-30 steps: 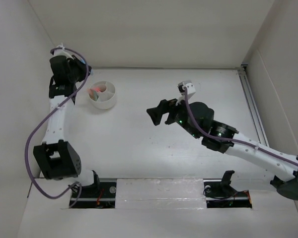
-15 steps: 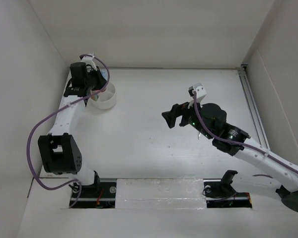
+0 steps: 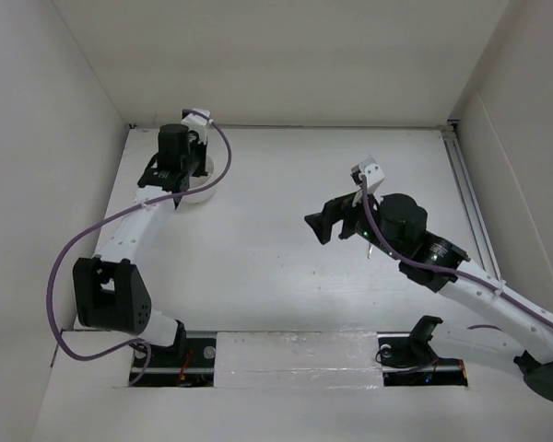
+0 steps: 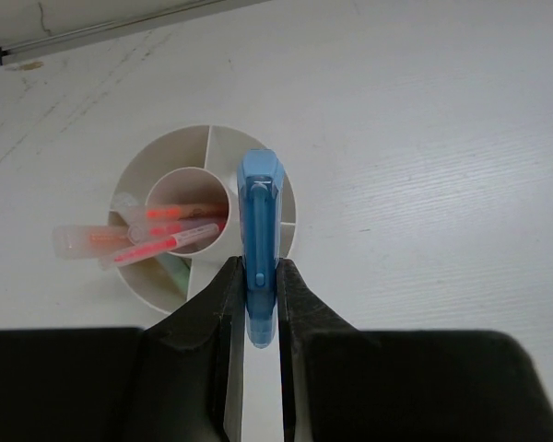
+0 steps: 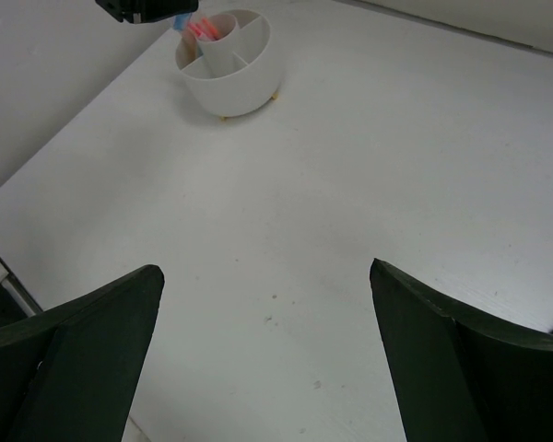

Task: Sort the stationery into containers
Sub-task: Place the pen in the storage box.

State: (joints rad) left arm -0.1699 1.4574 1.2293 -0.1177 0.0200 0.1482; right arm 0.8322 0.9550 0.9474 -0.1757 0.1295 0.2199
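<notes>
While I watch from the remote station, the left gripper point(image 4: 258, 269) is clamped on the blue marker point(image 4: 260, 207) above the round white tub point(image 4: 166, 152), which stands near the far left corner of the table point(image 3: 258, 249). The marker's long axis runs in line with the fingers point(image 4: 229, 304). Its near end is pinched between them, and its rounded free end points away from the wrist, out past the fingertips. In the left wrist view that free end lies over an outer compartment of the tub, just beside the round inner cup point(image 4: 223, 189). I cannot tell whether the marker touches the divider under it. Red, pink and orange pens point(image 4: 152, 232) stand in the inner cup, and their upper ends lean out past the tub's rim on the side away from the marker. A pale green piece point(image 4: 172, 270) shows in the outer compartment next to them. The right gripper point(image 5: 263, 354) hangs with its jaws spread wide and nothing between them, over the middle of the table, well apart from the tub and facing it.
</notes>
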